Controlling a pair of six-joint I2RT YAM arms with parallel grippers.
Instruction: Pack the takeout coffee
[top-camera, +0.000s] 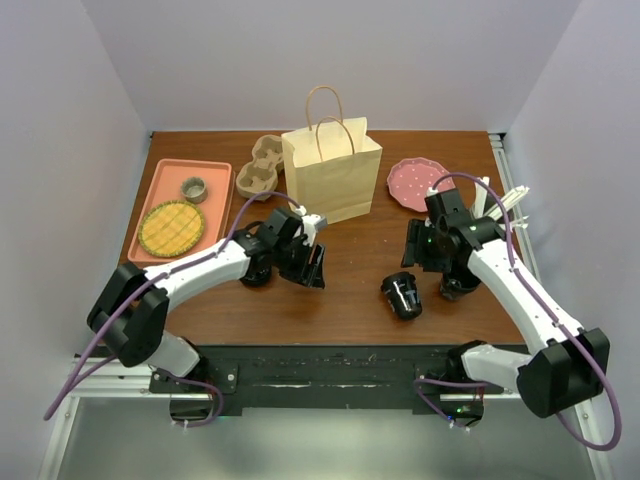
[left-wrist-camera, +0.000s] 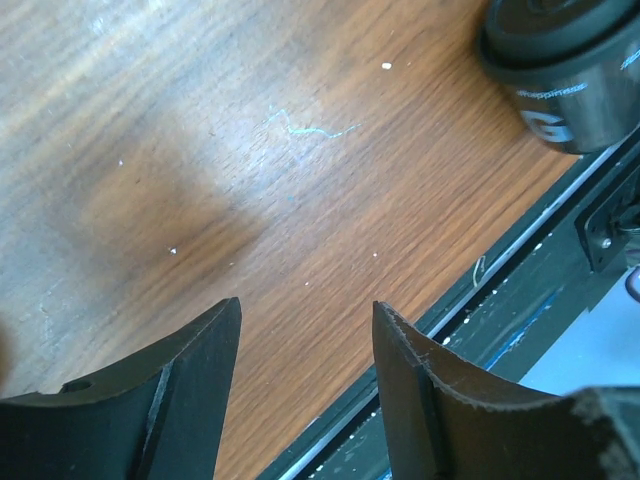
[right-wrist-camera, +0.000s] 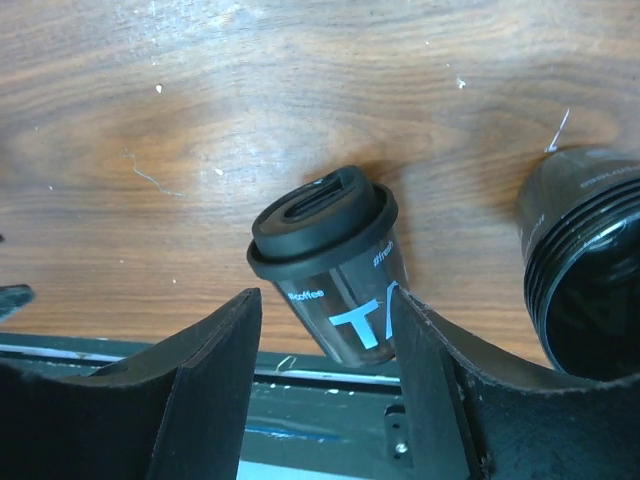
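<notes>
One black lidded coffee cup lies tilted on the wooden table, front centre-right. In the right wrist view this cup shows pale blue lettering and sits just beyond my open right gripper, in line with the gap between its fingers, and the right finger overlaps its side. A second black cup lies to its right, partly under the right arm. My left gripper is open and empty over bare table; a black cup shows at the upper right of the left wrist view.
A tan paper bag stands open at the back centre, with the pulp cup carrier to its left. A pink tray holds a waffle and a small cup. A pink plate and white sticks lie at the right.
</notes>
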